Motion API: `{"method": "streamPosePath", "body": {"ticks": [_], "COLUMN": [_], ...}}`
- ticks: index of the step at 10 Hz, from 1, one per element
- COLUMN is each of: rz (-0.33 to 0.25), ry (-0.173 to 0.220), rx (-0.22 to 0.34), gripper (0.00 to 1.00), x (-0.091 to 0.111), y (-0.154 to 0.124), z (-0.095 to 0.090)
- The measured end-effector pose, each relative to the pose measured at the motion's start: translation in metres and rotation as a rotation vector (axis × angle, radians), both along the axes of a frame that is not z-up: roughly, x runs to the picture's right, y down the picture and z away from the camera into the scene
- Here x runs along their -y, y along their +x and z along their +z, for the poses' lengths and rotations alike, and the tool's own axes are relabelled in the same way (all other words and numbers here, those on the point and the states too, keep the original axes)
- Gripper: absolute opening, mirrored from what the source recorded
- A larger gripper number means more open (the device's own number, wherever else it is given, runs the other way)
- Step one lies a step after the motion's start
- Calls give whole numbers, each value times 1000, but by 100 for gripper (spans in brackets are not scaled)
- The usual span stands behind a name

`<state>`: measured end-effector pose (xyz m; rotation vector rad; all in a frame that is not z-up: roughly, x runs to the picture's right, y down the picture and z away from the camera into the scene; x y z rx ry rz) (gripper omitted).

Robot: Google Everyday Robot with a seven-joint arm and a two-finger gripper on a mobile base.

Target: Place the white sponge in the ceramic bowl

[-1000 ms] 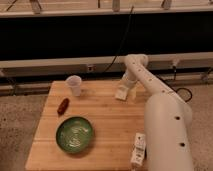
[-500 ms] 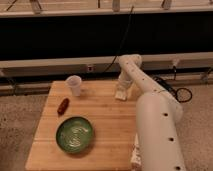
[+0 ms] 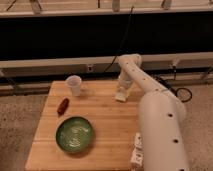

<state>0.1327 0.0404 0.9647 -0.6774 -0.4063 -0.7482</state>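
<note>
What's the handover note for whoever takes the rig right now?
Gripper: down at the far right side of the wooden table, right at the white sponge.
White sponge: on the table at the gripper, not lifted clear.
Ceramic bowl: near left part of the table, nothing inside.
Done: arm has reached the sponge.
Left: secure the sponge, carry it toward the near left, drop it in the bowl.
</note>
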Motion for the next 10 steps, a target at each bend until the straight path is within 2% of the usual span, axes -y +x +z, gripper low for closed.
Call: {"method": "streamPosePath", "body": {"ticks": [4, 5, 10], "rz": [-12, -14, -30], "ry": [2, 2, 5], "rx": [16, 21, 40], "gripper": [0, 0, 0], "x": [4, 5, 8], "y": [-2, -3, -6], "z": [-8, -22, -44]}}
